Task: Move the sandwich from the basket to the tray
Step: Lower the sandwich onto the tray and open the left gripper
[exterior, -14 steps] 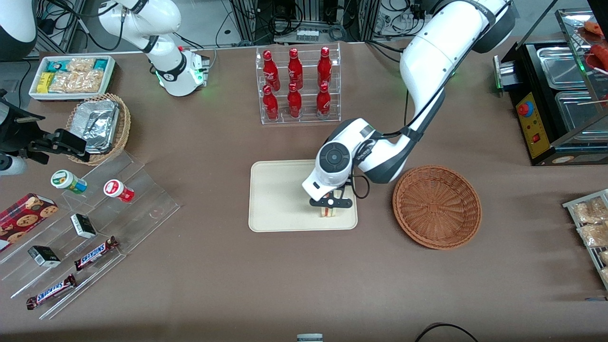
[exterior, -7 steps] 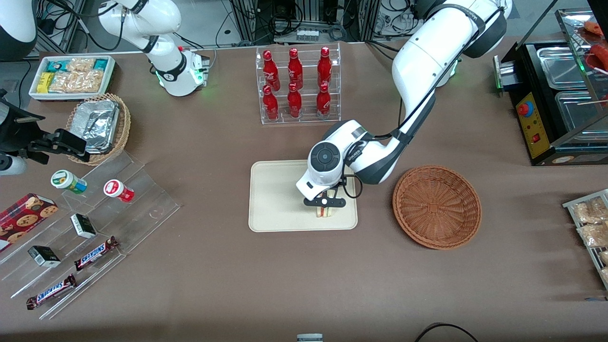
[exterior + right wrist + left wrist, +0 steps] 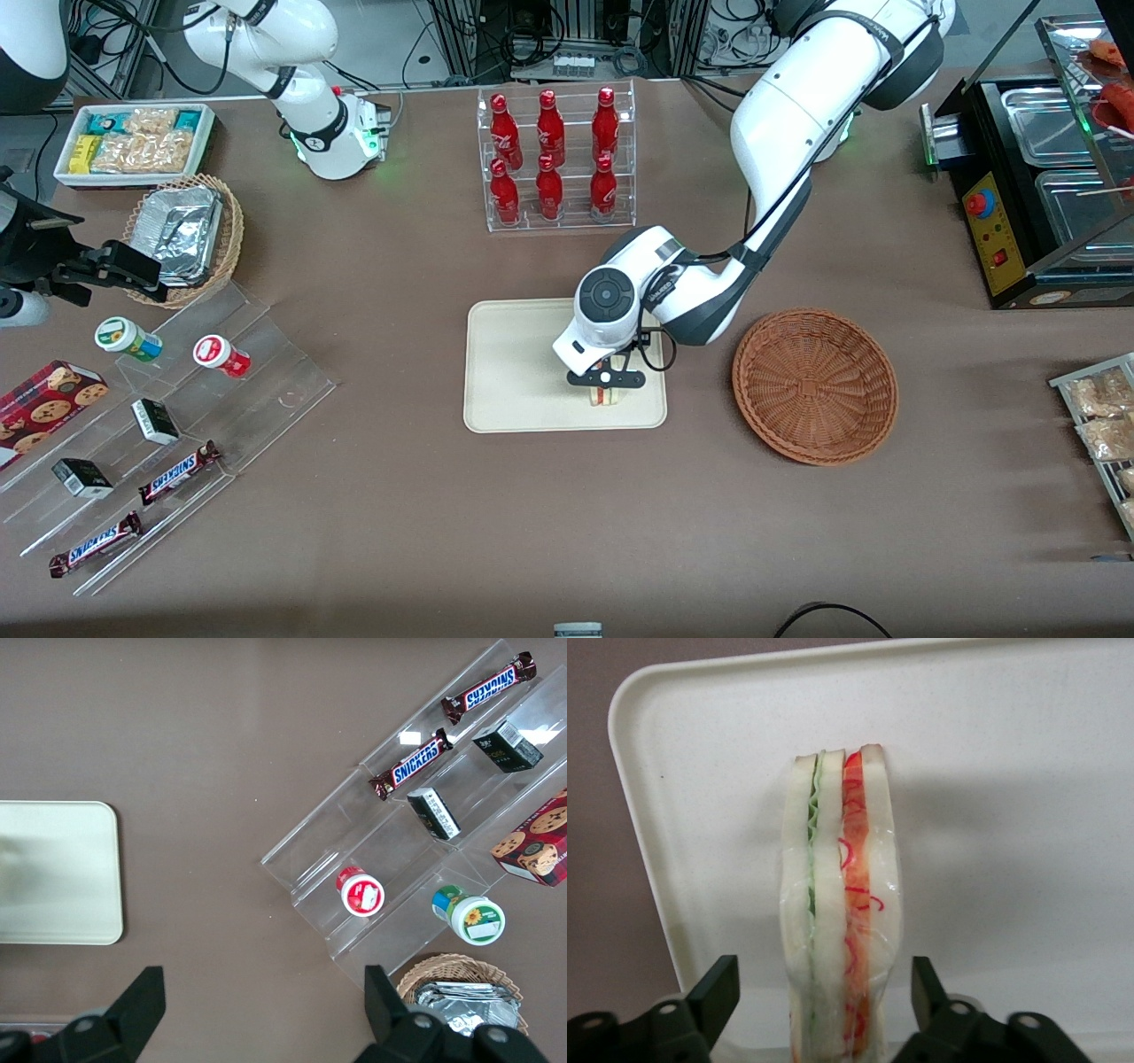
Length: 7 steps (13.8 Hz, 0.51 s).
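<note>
Now | gripper [image 3: 606, 379] over tray [image 3: 514, 372] | fingers [image 3: 713, 997] spread, clear of sandwich [image 3: 840, 904] | sandwich's near end cut off

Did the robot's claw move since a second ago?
Yes. The gripper slid a little away from the basket and toward the middle of the tray, open around the sandwich.

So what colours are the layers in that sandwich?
White bread with green and red-orange filling stripes on the sandwich, clearest in the left wrist view; the gripper straddles it.
</note>
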Tool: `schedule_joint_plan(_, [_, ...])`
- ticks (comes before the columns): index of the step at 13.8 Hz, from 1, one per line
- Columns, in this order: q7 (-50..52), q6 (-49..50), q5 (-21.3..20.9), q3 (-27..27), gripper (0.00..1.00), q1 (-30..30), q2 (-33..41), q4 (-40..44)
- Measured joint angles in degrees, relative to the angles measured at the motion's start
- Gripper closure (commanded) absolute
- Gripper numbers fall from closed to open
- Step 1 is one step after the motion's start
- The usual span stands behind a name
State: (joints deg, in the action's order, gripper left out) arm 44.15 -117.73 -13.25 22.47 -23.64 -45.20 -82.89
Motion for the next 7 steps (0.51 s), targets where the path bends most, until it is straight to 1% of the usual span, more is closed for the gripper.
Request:
schedule_joint_plan(4, [0.04, 0.53, -0.39, 0.0, 0.0, 0.0, 0.27, 1.8])
schedule_joint_plan(7, [0.15, 2.64, -0.41, -0.01, 0.0, 0.06, 2.0, 3.05])
